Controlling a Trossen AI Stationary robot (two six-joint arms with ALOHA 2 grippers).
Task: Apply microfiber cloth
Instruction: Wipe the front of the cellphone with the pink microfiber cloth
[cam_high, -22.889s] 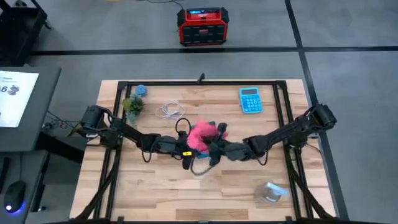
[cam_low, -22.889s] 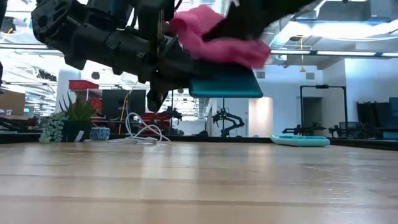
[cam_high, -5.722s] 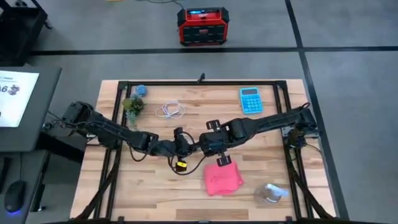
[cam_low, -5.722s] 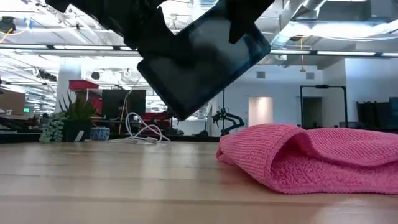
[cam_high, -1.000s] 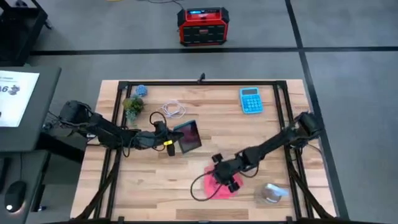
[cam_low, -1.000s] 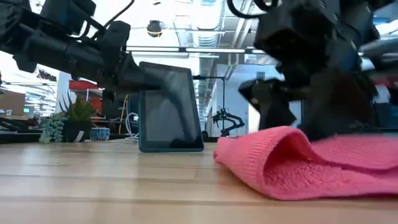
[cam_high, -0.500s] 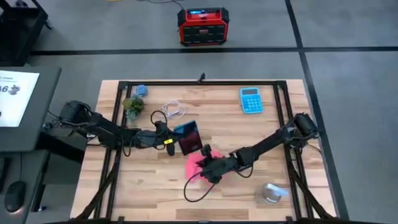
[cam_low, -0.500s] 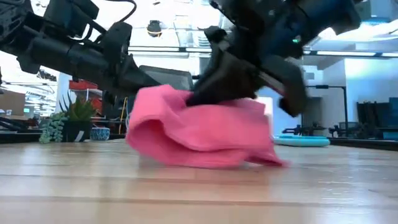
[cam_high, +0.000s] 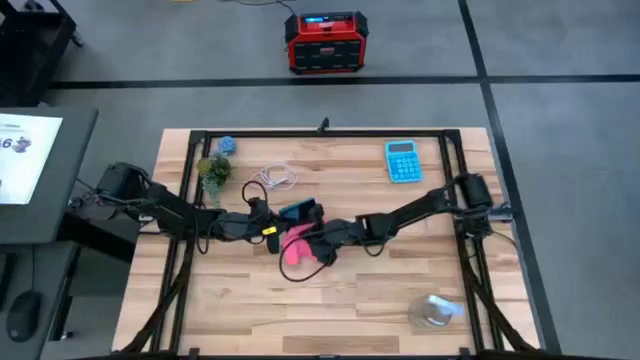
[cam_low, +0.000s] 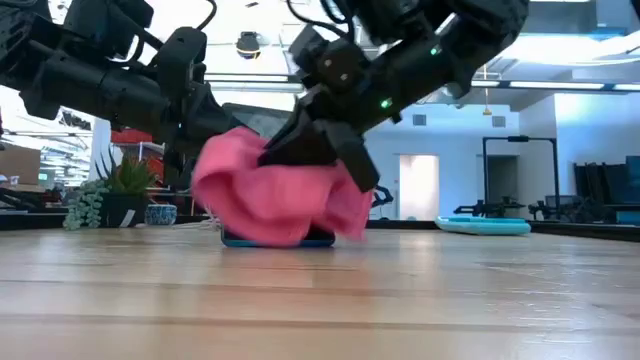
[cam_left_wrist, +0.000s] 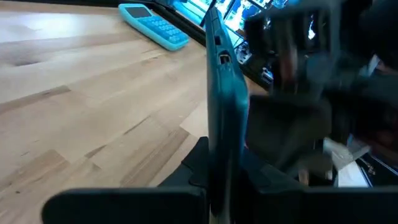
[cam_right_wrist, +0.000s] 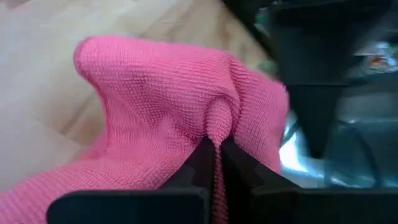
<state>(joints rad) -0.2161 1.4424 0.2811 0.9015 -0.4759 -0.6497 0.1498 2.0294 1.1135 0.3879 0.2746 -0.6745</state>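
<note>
Cloth (cam_high: 296, 246) sits at frame centre in the high view, pinched in my right hand (cam_right_wrist: 214, 148), its fold squeezed between the pressed fingers. My left hand (cam_left_wrist: 219, 171) clamps the phone (cam_high: 300, 213) on edge, standing on the counter (cam_high: 400, 300). Cloth is touching the screen side, so I judge wiping is starting; next I need steady strokes across the glass without tipping the phone.

Soft pink microfiber cloth (cam_right_wrist: 168, 118) with a fine knitted, matt weave, pale wooden table (cam_high: 400, 300) with smooth visible grain, teal phone case (cam_left_wrist: 225, 106) of smooth plastic, glossy dark screen, matt black gripper fingers (cam_right_wrist: 198, 163)
</note>
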